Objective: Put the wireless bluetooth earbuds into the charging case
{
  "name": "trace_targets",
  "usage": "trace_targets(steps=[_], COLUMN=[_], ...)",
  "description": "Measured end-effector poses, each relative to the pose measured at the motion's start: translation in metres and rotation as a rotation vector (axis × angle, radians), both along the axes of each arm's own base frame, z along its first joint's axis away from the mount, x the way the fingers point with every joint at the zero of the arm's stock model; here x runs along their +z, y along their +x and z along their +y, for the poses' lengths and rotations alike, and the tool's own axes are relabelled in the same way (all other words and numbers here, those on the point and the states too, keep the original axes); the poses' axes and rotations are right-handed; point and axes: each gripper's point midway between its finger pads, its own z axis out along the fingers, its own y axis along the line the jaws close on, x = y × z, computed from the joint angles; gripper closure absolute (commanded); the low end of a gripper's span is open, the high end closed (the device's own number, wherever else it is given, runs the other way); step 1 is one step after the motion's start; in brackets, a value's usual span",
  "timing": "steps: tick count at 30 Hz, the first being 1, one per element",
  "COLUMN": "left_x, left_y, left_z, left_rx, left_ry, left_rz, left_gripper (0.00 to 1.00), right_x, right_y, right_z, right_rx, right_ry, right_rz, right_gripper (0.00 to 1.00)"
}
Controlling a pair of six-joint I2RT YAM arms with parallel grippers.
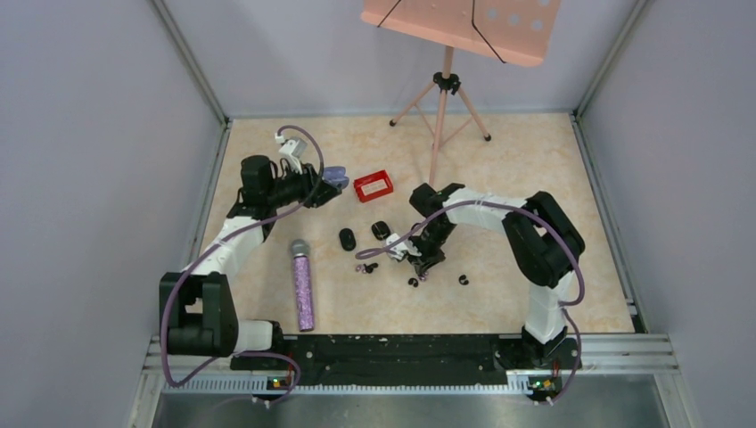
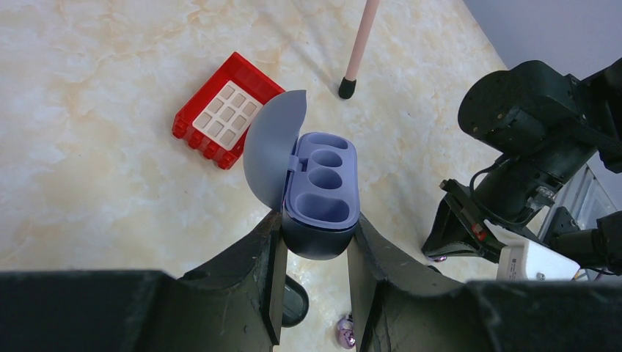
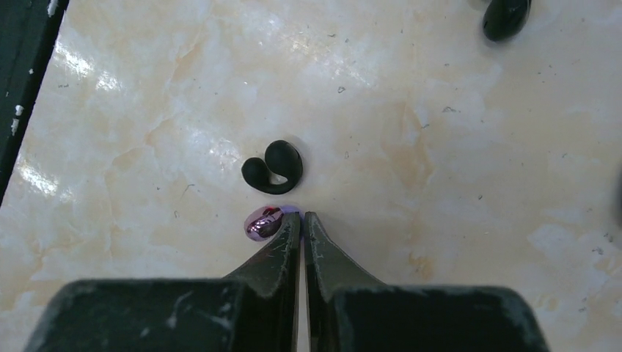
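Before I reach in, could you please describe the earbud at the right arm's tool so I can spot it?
Find the right arm's tool, low over the middle of the marbled table. The pink earbud sits at its nearly closed tips. It is glossy, unlike the curled, matte black earbud beside it.

The right claw (image 3: 301, 217) half hides a pink earbud (image 3: 260, 222).

Before me: a beige marbled tabletop (image 1: 535, 160) with soft glare patches, enclosed to my left, my right and at the far end by plain grey-lavender walls (image 1: 89, 134). At the far end stands a pink music stand (image 1: 464, 27) on a tripod. A ribbed metal rail (image 1: 615, 352) edges my near side.
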Motion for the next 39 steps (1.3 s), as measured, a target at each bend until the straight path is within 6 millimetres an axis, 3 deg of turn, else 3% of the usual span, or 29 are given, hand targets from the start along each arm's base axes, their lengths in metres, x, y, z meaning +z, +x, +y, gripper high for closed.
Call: trace_targets(steps=[6,10,12,14,18,22,26,30,39], left_x=[-0.001,-0.001,0.000,0.003,0.013,0.027,0.048,0.067,0.086], left_y=[0.001,0.002,0.001,0.000,-0.003,-0.002,-0.003,-0.003,-0.003], left_z=[-0.001,-0.004,-0.009,-0.019,-0.042,-0.070,-0.096,-0.112,-0.120], left_rx=[-0.003,-0.013,-0.030,-0.056,-0.105,-0.131,-0.151,-0.159,-0.171], left_ry=[-0.006,-0.006,-0.002,0.004,0.014,0.021,0.010,-0.018,-0.087], left_rz=[0.008,0.009,0.001,-0.013,-0.051,-0.086,-0.125,-0.152,-0.167], left_gripper=[1.00,1.00,1.00,1.00,1.00,1.00,1.00,1.00,1.00], right_x=[0.001,0.015,0.039,0.076,0.174,0.250,0.294,0.313,0.330], right_y=[0.004,0.031,0.052,0.072,0.101,0.109,0.109,0.113,0.129], right_z=[0.000,0.005,0.011,0.018,0.032,0.031,0.039,0.047,0.054], right_rx=[-0.038,-0.173,-0.268,-0.362,-0.539,-0.683,-0.760,-0.827,-0.935], right_ry=[-0.004,0.007,0.061,0.149,0.408,0.661,0.833,0.906,0.987], right_rz=[-0.032,-0.105,-0.178,-0.263,-0.459,-0.627,-0.704,-0.730,-0.793], right_gripper=[1.00,1.00,1.00,1.00,1.00,1.00,1.00,1.00,1.00])
